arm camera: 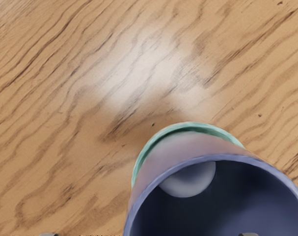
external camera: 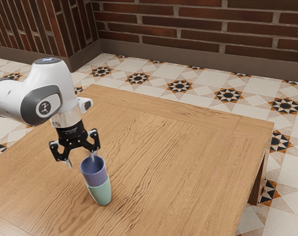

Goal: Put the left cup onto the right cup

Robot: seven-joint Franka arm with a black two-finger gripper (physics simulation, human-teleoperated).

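A purple cup [external camera: 93, 170] sits nested upright inside a green cup [external camera: 100, 192] on the table, toward the bottom of the exterior view. My gripper [external camera: 80, 158] hangs just above and slightly to the exterior view's left of the purple cup's rim, open. One fingertip [external camera: 93, 155] is close over the rim and the other stands outside the cup. From the wrist, I look down into the purple cup [arm camera: 222, 201], directly under my hand. The green cup's rim [arm camera: 188, 129] shows as a thin ring around it.
The wooden table [external camera: 178, 147] stretches wide to the exterior view's right and back. Its front edge is out of view below the cups. Tiled floor and a brick wall lie beyond.
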